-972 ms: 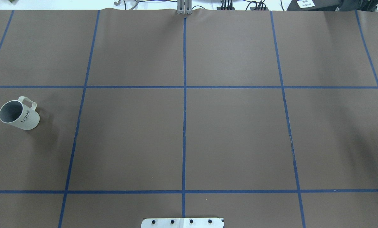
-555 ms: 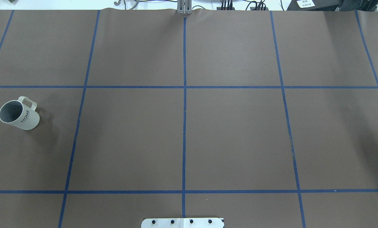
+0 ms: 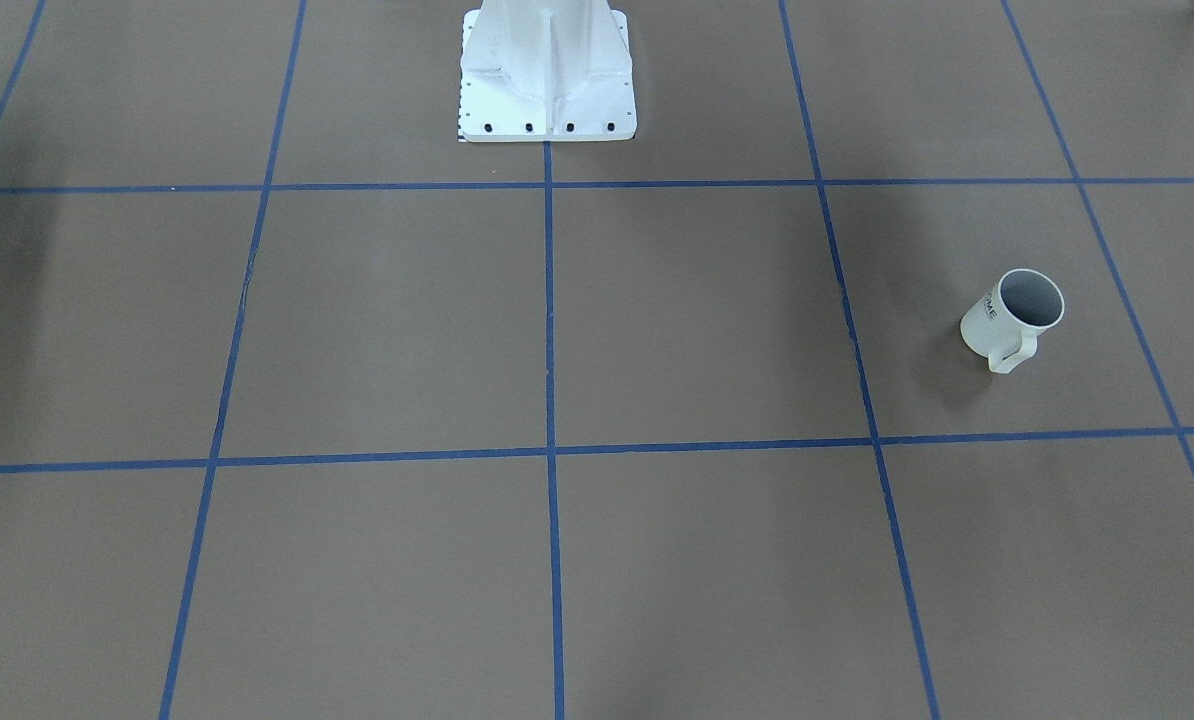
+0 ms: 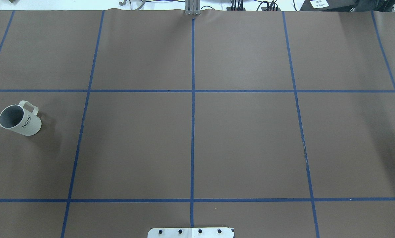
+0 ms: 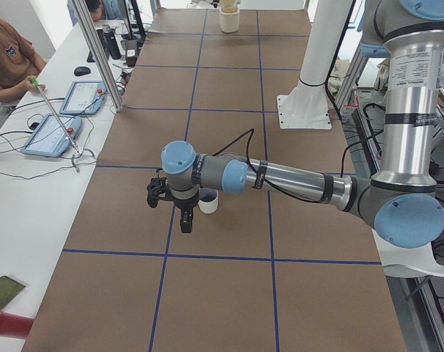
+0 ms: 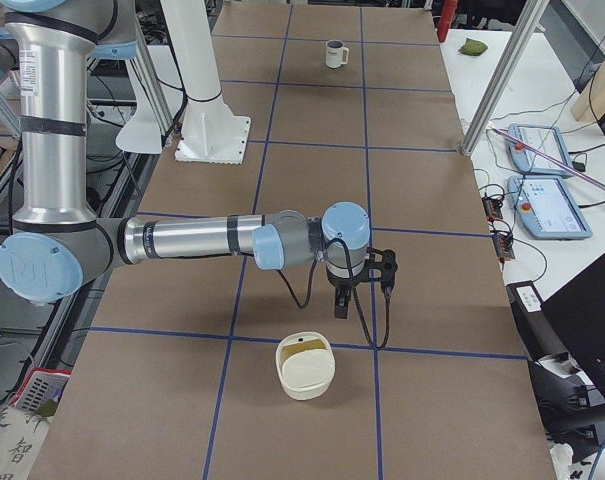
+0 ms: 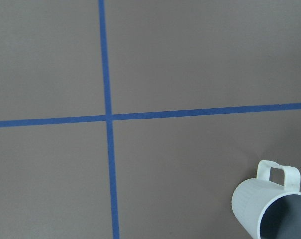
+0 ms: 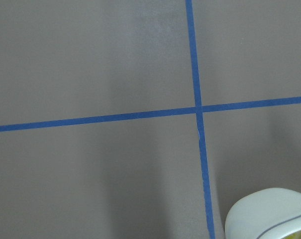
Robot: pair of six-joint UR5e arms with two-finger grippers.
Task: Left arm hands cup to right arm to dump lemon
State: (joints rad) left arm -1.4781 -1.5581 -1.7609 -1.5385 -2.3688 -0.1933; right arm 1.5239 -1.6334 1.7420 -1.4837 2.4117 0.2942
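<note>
- We see our left arm point(image 5: 295, 180) stretched out level, left gripper point(image 5: 186, 226) pointing straight down
- Our right arm point(image 6: 192, 238) likewise, right gripper point(image 6: 340, 312) pointing down; finger spacing unclear

Robotics laboratory: brown table point(image 4: 243, 138) gridded with blue tape point(image 4: 193, 132), white bolted robot pedestal point(image 3: 547, 70), teach pendants point(image 5: 51, 137) on a white side bench point(image 5: 31, 213).
</note>
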